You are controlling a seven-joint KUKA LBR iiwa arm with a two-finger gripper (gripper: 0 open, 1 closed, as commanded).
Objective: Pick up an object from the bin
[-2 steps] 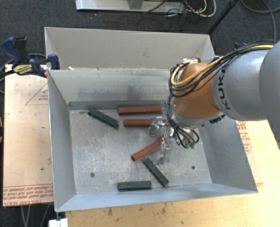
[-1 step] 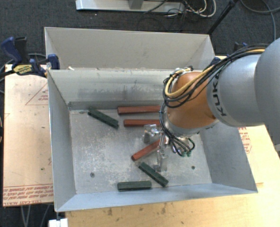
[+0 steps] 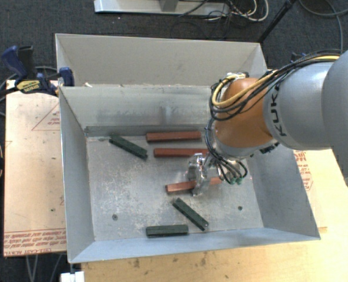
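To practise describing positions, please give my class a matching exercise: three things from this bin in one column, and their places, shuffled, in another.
Things
1. gripper
2. short brown stick
3. level green stick

Places
A. along the bin's front wall
B. below the orange wrist cover, right of centre
C. mid-bin, reaching left from the gripper

Pairs: 1-B, 2-C, 3-A

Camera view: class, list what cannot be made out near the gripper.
1. The short brown bar: its middle is hidden under the gripper; whether it is gripped cannot be told.
2. The bin floor at right: covered by the arm and its orange cover.
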